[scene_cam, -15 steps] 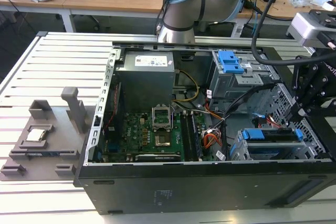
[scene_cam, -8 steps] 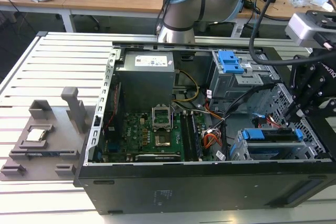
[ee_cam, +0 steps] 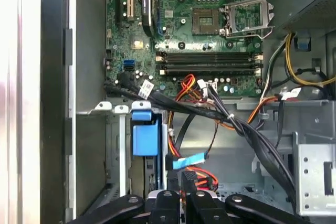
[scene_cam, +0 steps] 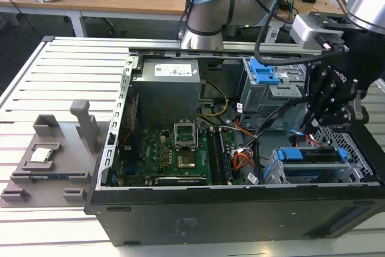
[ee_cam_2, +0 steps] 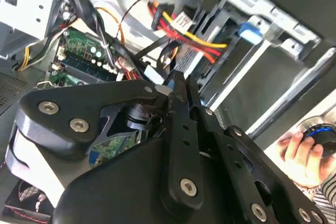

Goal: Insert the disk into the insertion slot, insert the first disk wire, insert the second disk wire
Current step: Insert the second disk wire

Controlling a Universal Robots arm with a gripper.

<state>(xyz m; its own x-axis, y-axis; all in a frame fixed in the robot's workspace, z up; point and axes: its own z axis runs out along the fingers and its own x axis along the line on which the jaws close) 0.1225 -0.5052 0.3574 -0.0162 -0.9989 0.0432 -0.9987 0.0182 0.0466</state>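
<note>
Disk [scene_cam: 313, 159] sits seated in its slot [scene_cam: 272, 174], near corner of the case. My gripper [ee_cam: 184, 190] is pinched shut on a wire plug just behind it. Risk: the loose wire bundle [ee_cam: 220, 114] beside the plug snags; a tilted plug jams.

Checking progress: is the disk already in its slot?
Yes: the disk lies in the slot, with the gripper just above.

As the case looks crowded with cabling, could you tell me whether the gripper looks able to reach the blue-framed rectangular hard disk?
Probably yes: the black gripper hangs just above the blue-framed disk in the silver perforated bay, with the case open overhead. The black cable bundle seems to pass beside them.
</note>
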